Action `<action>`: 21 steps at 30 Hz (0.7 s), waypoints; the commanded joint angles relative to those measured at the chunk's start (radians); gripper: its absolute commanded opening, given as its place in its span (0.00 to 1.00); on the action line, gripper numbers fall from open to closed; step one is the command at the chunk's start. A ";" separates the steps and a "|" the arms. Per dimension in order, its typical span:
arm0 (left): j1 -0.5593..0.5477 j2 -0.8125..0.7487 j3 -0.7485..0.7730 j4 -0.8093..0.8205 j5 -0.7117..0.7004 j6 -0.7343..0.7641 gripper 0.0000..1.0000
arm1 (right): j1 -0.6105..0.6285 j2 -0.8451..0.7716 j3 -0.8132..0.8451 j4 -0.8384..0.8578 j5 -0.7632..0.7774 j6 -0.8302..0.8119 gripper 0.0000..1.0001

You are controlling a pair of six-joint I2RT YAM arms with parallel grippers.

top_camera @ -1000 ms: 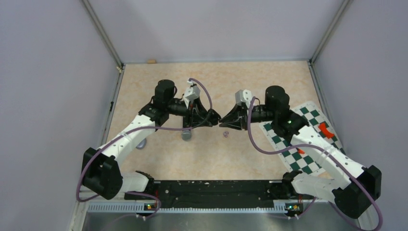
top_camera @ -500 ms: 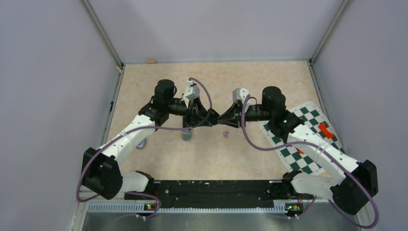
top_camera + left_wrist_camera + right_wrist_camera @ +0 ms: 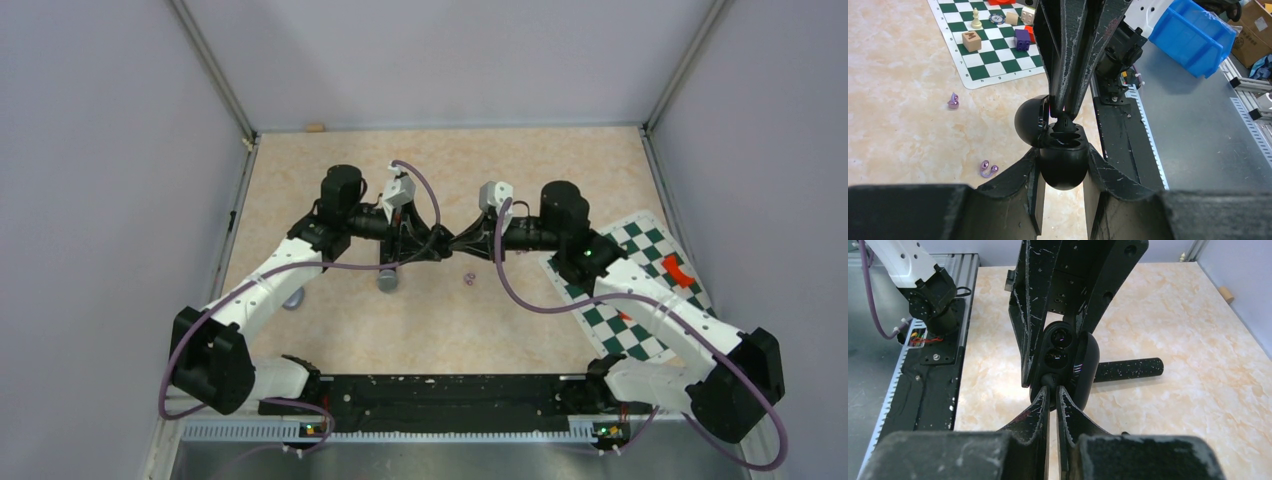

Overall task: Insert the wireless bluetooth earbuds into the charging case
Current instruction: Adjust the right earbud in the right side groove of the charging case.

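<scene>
The right end effector (image 3: 1052,391) has swung in since a second ago, fingers nearly together, seemingly pinching a black earbud (image 3: 1066,123) over the open charging case (image 3: 1064,175), which the left end effector (image 3: 1063,152) clamps. Purple earbuds (image 3: 988,169) lie on the surface (image 3: 908,125). Only the left wrist view shows a block (image 3: 971,40) lettered "M".

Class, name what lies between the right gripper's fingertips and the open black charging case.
A small black earbud, at the open black charging case; left wrist view.
</scene>
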State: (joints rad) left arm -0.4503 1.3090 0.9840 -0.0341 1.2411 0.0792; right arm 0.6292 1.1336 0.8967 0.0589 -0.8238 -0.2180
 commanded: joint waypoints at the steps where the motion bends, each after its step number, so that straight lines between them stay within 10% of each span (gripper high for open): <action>1: -0.007 -0.019 0.045 0.046 0.044 -0.008 0.00 | 0.023 0.009 0.003 0.023 0.049 -0.030 0.02; 21: -0.007 -0.018 0.045 0.044 0.046 -0.006 0.00 | 0.021 -0.035 0.032 -0.006 0.080 -0.029 0.00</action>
State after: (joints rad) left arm -0.4469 1.3094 0.9840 -0.0338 1.2369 0.0784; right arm 0.6395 1.1252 0.8970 0.0448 -0.7795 -0.2272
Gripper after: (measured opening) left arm 0.344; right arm 0.011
